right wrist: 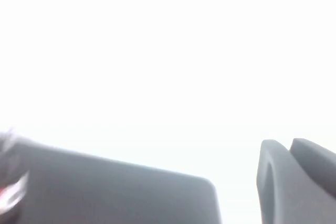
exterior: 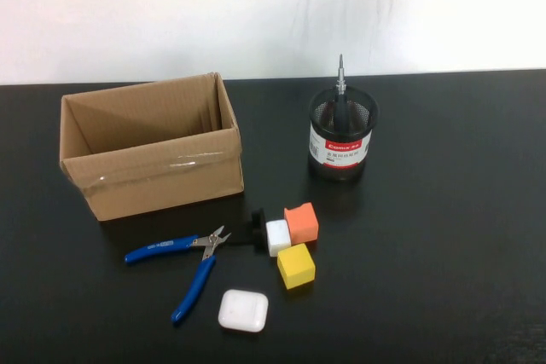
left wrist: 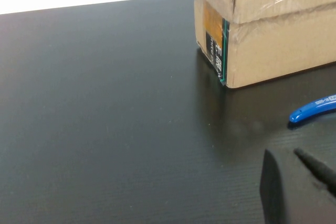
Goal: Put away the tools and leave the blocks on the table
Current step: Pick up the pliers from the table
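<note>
On the left half of the tabletop (exterior: 461, 236) sits an open cardboard box (exterior: 149, 147), toward the far edge. Nearer the front edge, just right of the box's front corner, lie the blue-handled pliers (exterior: 183, 262), handles splayed, touching nothing. A flat white case (exterior: 243, 310) rests close by toward the front edge. Next come the three blocks, huddled together: white block (exterior: 278, 236), orange block (exterior: 301, 222) and yellow block (exterior: 296, 265), with a small black object (exterior: 255, 224) against the white one that I cannot identify. Farther right and back stands a black mesh cup (exterior: 342, 135) with a screwdriver (exterior: 340, 91) upright inside. No scissors are visible.

The left gripper (left wrist: 299, 187) hovers low over the front left part of the tabletop, clenched and empty, near the pliers. The right gripper (right wrist: 294, 182) is off to the right, out of the high view, also clenched and empty.

The pliers look like the step in hand: the left gripper must open, straddle a handle, then carry it to a container, clear of the blocks.
</note>
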